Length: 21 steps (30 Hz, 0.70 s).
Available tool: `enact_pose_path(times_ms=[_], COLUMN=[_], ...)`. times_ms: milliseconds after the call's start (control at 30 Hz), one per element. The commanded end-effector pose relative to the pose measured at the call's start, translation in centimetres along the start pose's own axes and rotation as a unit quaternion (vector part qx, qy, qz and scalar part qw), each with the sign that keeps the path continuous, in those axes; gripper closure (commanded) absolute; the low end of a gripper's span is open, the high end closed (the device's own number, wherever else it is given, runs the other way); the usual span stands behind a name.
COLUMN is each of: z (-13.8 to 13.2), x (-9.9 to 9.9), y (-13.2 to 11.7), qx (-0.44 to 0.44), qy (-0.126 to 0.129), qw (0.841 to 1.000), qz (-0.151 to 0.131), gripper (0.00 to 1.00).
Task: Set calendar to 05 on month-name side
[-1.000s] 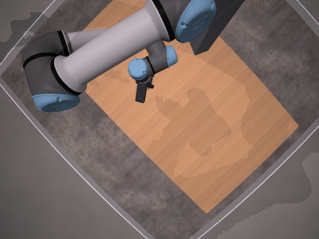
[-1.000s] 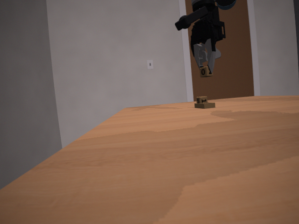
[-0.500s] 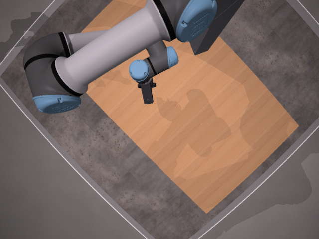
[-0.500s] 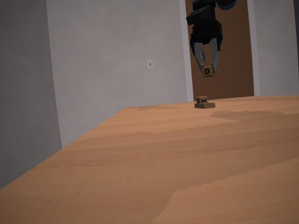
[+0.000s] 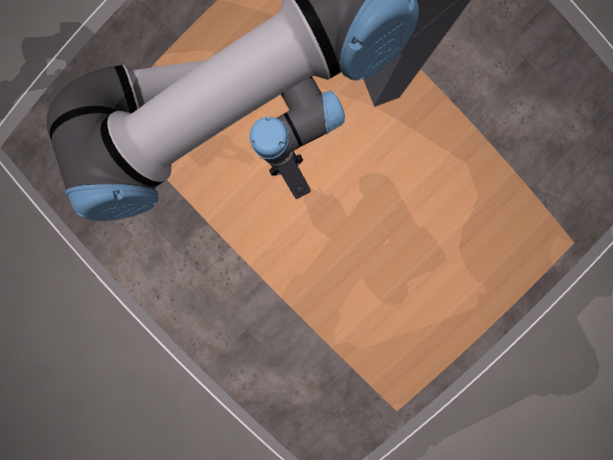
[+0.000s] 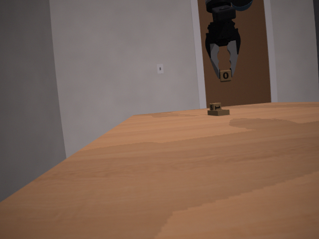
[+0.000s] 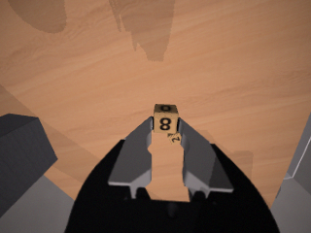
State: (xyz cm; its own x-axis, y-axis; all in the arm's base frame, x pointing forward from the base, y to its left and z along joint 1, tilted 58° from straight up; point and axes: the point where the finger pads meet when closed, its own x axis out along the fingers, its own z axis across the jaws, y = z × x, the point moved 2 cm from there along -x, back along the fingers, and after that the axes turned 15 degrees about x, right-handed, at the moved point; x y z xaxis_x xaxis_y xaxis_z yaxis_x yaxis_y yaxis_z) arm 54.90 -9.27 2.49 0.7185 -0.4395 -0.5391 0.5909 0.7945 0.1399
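My gripper (image 6: 225, 72) (image 7: 164, 117) points straight down and is shut on a small wooden number cube (image 6: 225, 75) (image 7: 165, 120). In the exterior view the cube's facing side shows an upright 0. In the wrist view it shows an 8 towards the camera. It hangs well above the right end of the low wooden tray (image 6: 224, 112). The other cube (image 6: 215, 106) sits in the left part of the tray, showing a 5 and a 1 lying on its side. In the wrist view only a corner of that cube (image 7: 175, 139), with a 2, shows below the held one.
The tray stands on a wooden table (image 5: 396, 297) (image 6: 180, 167) near its far edge. The big grey arm (image 5: 213, 94) reaches over the table's back left part and hides the tray and cubes in the top view. A dark post (image 5: 420, 44) stands at the back.
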Motion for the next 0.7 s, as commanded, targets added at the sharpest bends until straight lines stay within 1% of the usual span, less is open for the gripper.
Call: enact_pose_path(times_ms=[0, 67, 167, 233, 333, 467, 567, 667], z=[-0.3, -0.4, -0.6, -0.7, -0.8, -1.1, -1.1, -1.3], x=[0.0, 0.0, 0.0, 0.0, 0.0, 0.0, 0.0, 0.1], y=[0.1, 0.2, 0.2, 0.3, 0.3, 0.4, 0.4, 0.4], qx=[-0.062, -0.104, -0.129, -0.166, -0.195, -0.255, -0.258, -0.319], qy=[-0.001, -0.001, -0.001, -0.001, -0.001, -0.001, -0.001, -0.001], qw=[0.998, 0.995, 0.992, 0.986, 0.981, 0.967, 0.966, 0.948], qz=[0.002, 0.002, 0.002, 0.002, 0.002, 0.002, 0.002, 0.002], gripper=[0.90, 0.90, 0.90, 0.90, 0.90, 0.90, 0.90, 0.90])
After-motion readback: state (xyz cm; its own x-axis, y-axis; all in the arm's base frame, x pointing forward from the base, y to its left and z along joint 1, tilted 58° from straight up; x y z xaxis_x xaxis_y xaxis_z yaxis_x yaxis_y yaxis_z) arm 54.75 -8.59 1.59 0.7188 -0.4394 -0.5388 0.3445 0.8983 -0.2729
